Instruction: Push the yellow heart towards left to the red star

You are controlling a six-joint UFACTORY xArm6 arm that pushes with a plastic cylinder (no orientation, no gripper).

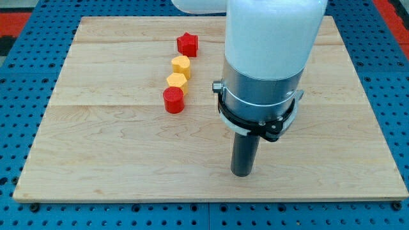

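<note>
The red star [187, 44] lies near the top of the board, left of centre. Just below it is a yellow block [181, 64] that looks like the heart. Its shape is hard to make out. Below that come a second yellow block [176, 81], roughly hexagonal, and a red cylinder [173, 100]. The four form a short, nearly vertical column, close together. My tip [242, 174] rests on the board in the lower middle, well to the right of and below all the blocks, touching none.
The wooden board [96, 160] lies on a blue perforated table [19, 96]. The arm's white and metal body [265, 64] hides part of the board's upper right of centre.
</note>
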